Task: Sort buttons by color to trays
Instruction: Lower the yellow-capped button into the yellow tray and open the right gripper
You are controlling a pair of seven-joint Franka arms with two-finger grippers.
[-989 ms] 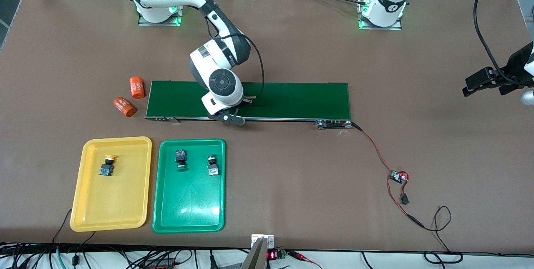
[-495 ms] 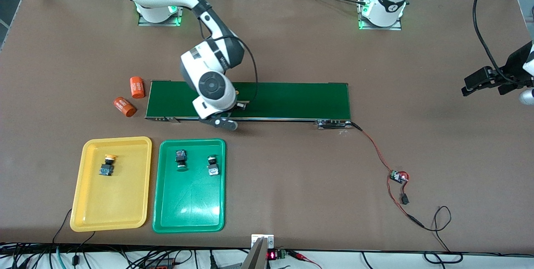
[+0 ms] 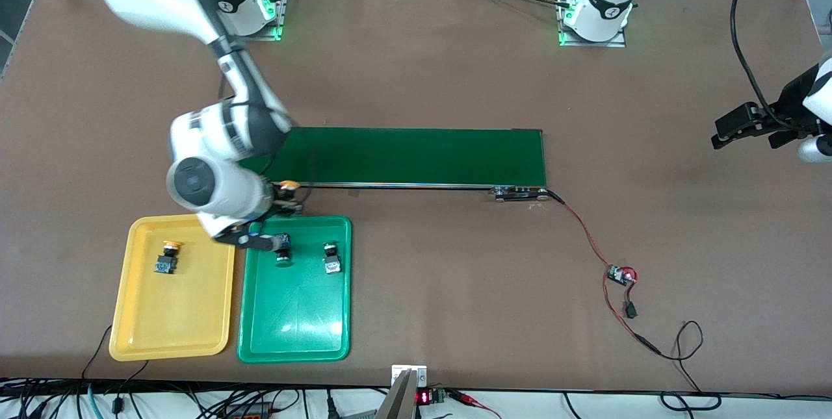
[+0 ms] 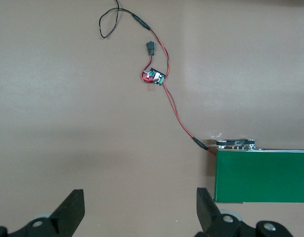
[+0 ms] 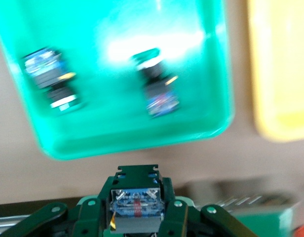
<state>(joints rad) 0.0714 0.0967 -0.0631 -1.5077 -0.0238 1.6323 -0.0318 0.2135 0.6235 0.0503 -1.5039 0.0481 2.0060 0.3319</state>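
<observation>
Closed jaws are noted on the right gripper [image 3: 284, 197], which is clamped on a yellow-capped button [image 3: 286, 189]; in the right wrist view the button's blue-and-black body [image 5: 134, 210] is seen held between the fingers. The gripper and its load are carried in the air over the strip of table between the conveyor belt [image 3: 416, 156] and the green tray [image 3: 294, 334], close to that tray's edge nearest the belt. Two green-capped buttons [image 3: 282, 247] [image 3: 332, 258] are found lying in the green tray, apart from each other, in the half nearer the belt. One further yellow-capped button [image 3: 166, 259] is found lying in the yellow tray [image 3: 170, 334], likewise in the half nearer the belt. The two trays are set side by side, nearer the front camera than the belt, the yellow one toward the right arm's end of the table. The left gripper [image 3: 747, 126] is held waiting over bare table at the left arm's end, with its fingers [image 4: 68, 213] spread wide and nothing between them. A red wire [image 3: 585, 230] is run from the belt's end to a small circuit board [image 3: 621, 274] on the table.
</observation>
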